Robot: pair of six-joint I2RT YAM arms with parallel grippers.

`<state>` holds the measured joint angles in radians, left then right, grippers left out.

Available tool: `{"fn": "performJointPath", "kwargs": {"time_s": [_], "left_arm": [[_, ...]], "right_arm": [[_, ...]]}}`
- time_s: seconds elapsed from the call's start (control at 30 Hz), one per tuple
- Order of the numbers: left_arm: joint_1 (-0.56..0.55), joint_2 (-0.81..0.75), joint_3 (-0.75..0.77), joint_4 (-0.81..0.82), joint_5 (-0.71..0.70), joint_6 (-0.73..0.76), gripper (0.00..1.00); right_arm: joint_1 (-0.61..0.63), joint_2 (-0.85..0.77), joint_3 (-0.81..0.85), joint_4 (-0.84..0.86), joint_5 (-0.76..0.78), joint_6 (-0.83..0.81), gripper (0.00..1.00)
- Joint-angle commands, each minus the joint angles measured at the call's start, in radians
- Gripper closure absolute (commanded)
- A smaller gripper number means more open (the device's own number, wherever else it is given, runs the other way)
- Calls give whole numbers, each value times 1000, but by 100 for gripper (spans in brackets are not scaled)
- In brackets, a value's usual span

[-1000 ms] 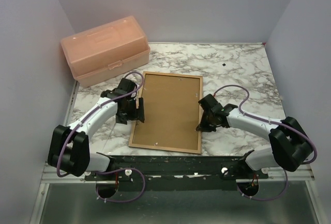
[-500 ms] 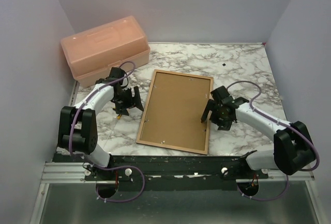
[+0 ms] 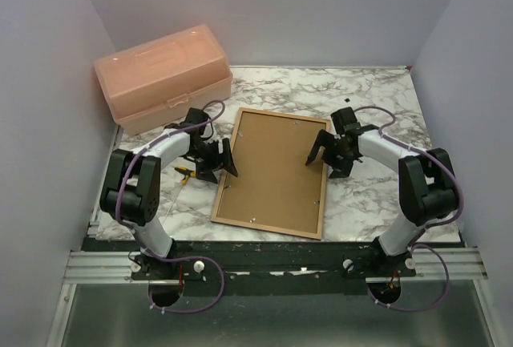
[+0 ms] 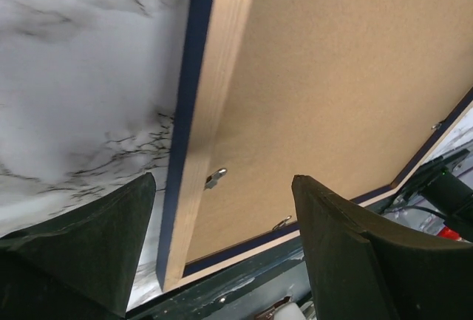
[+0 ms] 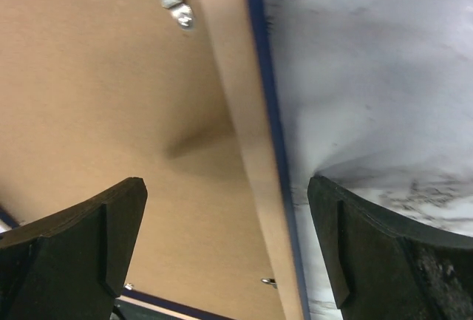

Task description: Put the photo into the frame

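Note:
The frame [image 3: 267,227] lies face down in the middle of the marble table, its light wood rim and brown backing board [image 3: 272,172] facing up. The photo is out of view. My left gripper [image 3: 215,164] stands open at the frame's left edge. In the left wrist view its gripper [image 4: 222,246] straddles the wood rim [image 4: 214,113], whose side is navy, without touching it. My right gripper [image 3: 327,159] is open over the frame's right edge. In the right wrist view that gripper [image 5: 225,239] has the rim [image 5: 244,135] between its spread fingers, with nothing held.
A peach plastic box [image 3: 164,78] stands at the back left, close behind the left arm. Small metal tabs [image 4: 215,178] hold the backing board along the rim. Purple walls enclose the table on three sides. The arm bases and a dark rail run along the near edge.
The frame's far end has swung right and it now lies tilted. Both arms have reached farther back along its long edges. The right gripper has gone from shut to open.

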<state>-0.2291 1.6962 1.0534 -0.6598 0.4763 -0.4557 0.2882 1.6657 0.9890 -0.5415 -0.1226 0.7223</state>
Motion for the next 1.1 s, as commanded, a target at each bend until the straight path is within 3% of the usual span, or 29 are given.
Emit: {"fn": "performJointPath", "kwargs": {"time_s": [0.0, 0.37, 0.57, 0.73, 1.07], "left_arm": [[-42, 9, -57, 47, 54, -34, 24], [-188, -156, -267, 93, 40, -119, 28], [-228, -221, -380, 137, 9, -181, 26], [-228, -255, -335, 63, -100, -174, 17], [-222, -228, -190, -25, -166, -143, 16]], "right_arm": [[1, 90, 46, 41, -116, -62, 0], [1, 29, -29, 29, -193, -81, 0], [2, -40, -122, 14, -135, -58, 0], [2, -8, 11, -75, 24, -112, 0], [2, 169, 286, -145, 193, -212, 1]]}}
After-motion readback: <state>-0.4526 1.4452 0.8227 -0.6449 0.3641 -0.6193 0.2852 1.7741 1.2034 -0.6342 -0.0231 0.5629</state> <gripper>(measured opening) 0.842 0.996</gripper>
